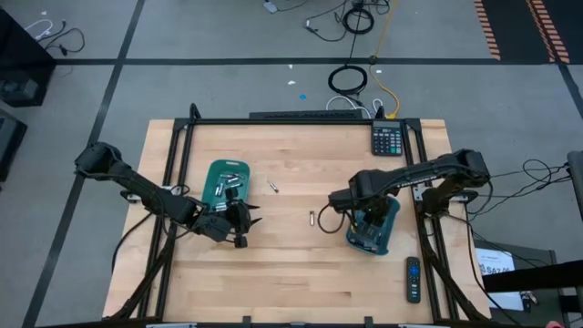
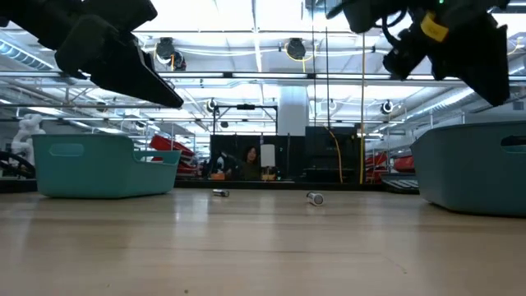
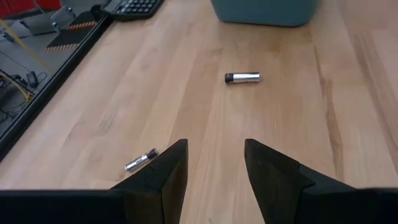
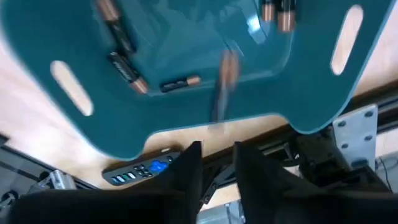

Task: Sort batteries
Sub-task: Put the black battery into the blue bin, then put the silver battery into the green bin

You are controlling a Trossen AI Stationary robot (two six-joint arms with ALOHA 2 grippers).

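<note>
Right gripper point(image 4: 217, 163) jaws narrowly parted above teal tray point(image 4: 186, 31); left gripper point(image 3: 214, 163) jaws partly open, empty.

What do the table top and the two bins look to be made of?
Table top: pale wood, likely sealed, judging by the plank seams, grain lines and slight sheen. Left bin and right bin: teal plastic by the look, with smooth matte walls, rounded moulded corners and cut-out handles.

Batteries, partly sorted
Two silvery batteries point(image 3: 242, 78) lie loose on the table; dark copper-tipped ones point(image 4: 127, 73) lie in a teal tray point(image 4: 186, 134).
</note>
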